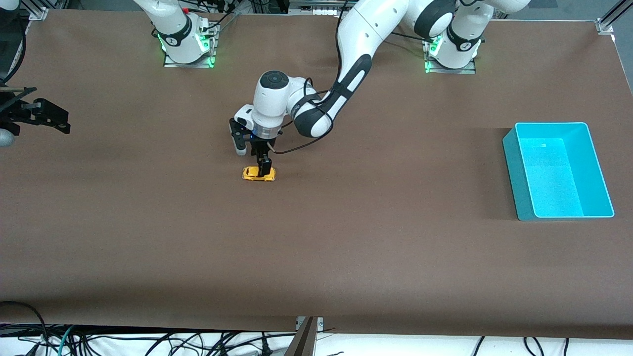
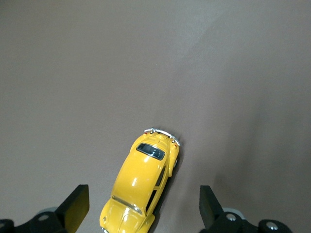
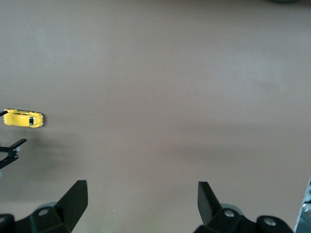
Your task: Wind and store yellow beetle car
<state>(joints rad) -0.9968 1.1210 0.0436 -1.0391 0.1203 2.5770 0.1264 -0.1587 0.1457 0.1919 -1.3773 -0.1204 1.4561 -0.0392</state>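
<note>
The car [image 1: 258, 173] sits on the desk [image 1: 316, 257] mid-way along, well apart from the bin [image 1: 559, 170]. The left gripper [image 1: 264, 165] hangs right over it, jaws apart astride its body, likely lining up a grip for winding. The right gripper [image 3: 141, 206] waits over bare desk, jaws apart too.

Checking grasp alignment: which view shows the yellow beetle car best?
The left wrist view: the yellow beetle car sits low in the frame between the open left claw fingers, roof and windows clear. The front view shows it small, partly hidden under that claw. The right wrist view shows a tiny car at the frame edge.
</note>
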